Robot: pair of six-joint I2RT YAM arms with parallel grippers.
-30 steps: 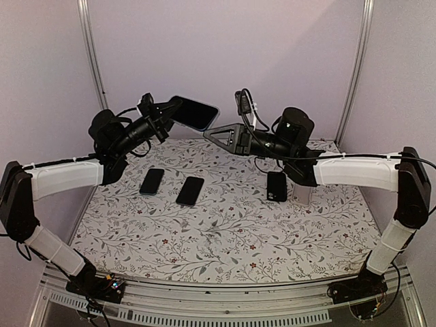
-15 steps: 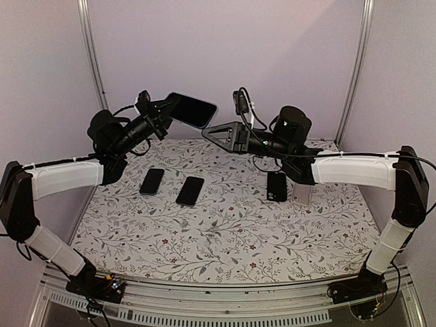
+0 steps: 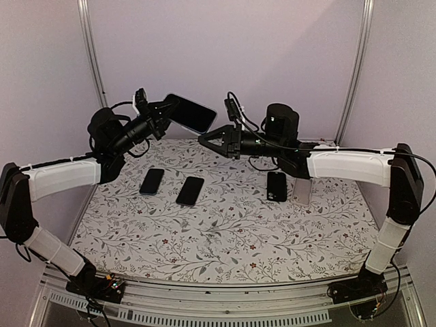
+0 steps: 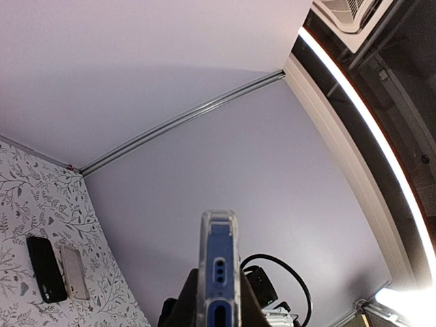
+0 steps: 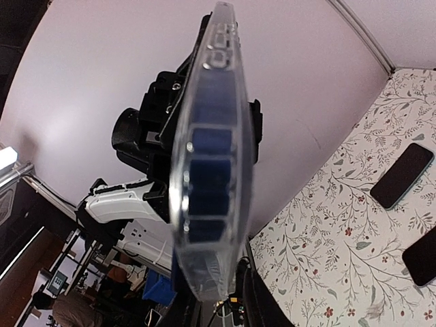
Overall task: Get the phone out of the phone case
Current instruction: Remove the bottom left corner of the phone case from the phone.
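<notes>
Left gripper (image 3: 167, 109) clamps one end of the blue phone in a clear plastic case (image 3: 193, 114), raised high above the floral-patterned table (image 3: 225, 231). Right gripper (image 3: 204, 138) hangs just beside the phone's lower edge; it is slightly open.

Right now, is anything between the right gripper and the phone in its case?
No. The top view shows no clear gap between the right gripper and the cased phone the left gripper holds up.
</notes>
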